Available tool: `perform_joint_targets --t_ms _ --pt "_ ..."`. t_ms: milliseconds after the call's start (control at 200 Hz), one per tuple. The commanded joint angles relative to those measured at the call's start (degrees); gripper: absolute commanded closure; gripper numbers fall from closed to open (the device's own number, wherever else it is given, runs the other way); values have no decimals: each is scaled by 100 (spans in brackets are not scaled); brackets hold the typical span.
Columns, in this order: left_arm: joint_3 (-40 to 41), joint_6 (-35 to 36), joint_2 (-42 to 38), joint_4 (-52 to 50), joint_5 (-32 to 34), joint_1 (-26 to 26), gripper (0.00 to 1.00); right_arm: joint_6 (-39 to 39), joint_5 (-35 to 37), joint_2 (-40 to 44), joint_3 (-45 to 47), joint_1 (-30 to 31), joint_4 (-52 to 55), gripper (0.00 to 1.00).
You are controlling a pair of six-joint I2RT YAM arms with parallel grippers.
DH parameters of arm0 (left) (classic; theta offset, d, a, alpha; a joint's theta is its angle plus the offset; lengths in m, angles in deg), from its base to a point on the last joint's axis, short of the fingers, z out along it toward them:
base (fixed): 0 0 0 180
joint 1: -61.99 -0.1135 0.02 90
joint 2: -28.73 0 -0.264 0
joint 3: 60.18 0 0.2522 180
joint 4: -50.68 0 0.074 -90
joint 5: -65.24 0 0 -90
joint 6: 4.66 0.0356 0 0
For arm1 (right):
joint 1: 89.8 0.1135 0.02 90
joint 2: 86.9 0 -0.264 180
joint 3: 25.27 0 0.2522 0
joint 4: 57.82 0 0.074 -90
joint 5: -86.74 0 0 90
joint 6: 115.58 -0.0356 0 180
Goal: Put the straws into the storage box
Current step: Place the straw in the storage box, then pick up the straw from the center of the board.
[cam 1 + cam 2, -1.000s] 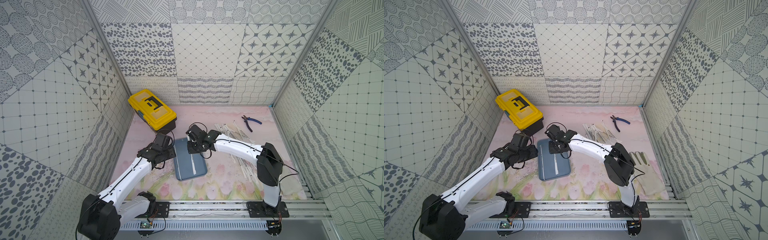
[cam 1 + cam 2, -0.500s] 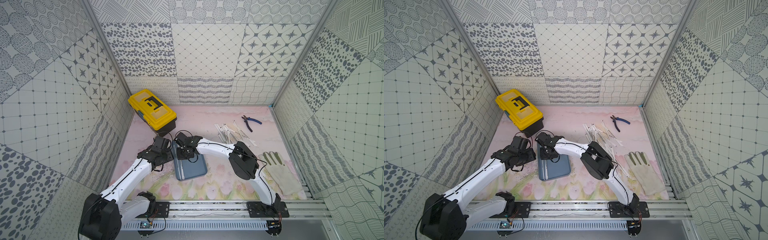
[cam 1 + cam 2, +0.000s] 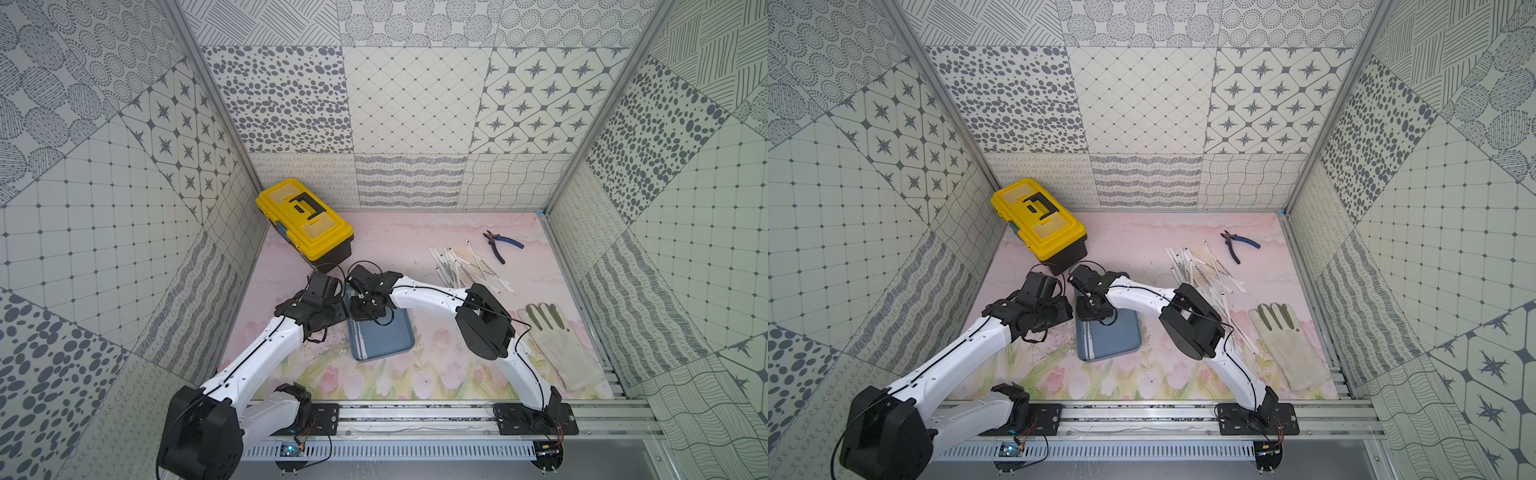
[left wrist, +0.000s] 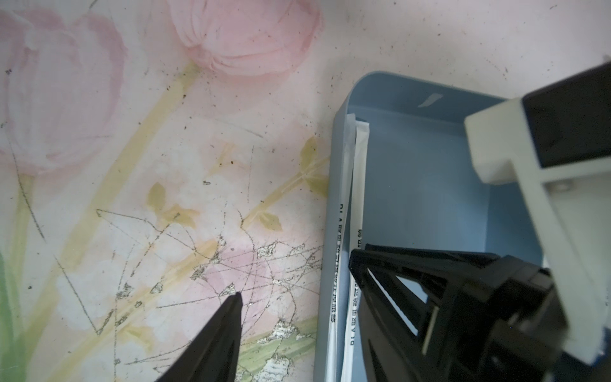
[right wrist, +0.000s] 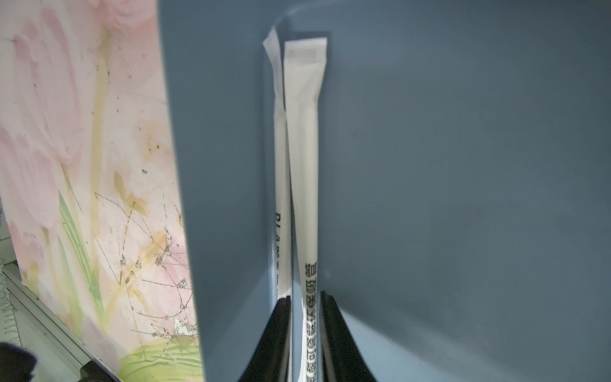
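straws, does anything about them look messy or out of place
Yes. Most straws lie criss-crossed in a loose heap on the mat near the pliers, not in the storage box. Only two lie in it, side by side along one wall, the right hand astride one.

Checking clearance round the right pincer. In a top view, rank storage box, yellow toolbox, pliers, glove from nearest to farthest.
From the right pincer, in a top view:
1. storage box: directly beneath it.
2. yellow toolbox: back left, just behind the box.
3. pliers, back right, and glove, front right: too close to call.
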Motion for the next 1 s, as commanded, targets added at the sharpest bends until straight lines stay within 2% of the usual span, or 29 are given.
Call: perform_joint_targets --t_ms 0,135,200,315,420,540,710,996 --pt "-185 76 -68 -257 -79 -41 40 -146 -330 371 206 -108 -288 70" --pt "-390 114 -131 -332 -149 -36 41 -426 -638 1314 1187 -472 -832 68" --pt "-559 161 -130 -378 -171 38 41 -362 -497 1960 1871 -753 -898 69" --pt "-926 244 246 -120 -401 664 39 476 586 2724 2642 -1382 -53 69" --pt "-1329 193 1040 501 -863 1609 39 1210 1426 2985 3106 -2010 420 69" --pt "-1621 -96 1861 1281 -1418 2138 39 1743 1889 2939 3105 -2360 529 69" --pt "-2019 -219 2610 1543 -1617 2404 39 2044 2139 2264 2726 -2547 458 69" --pt "-2047 -247 2920 1688 -1707 2512 39 2189 2397 1739 2528 -2671 504 68"
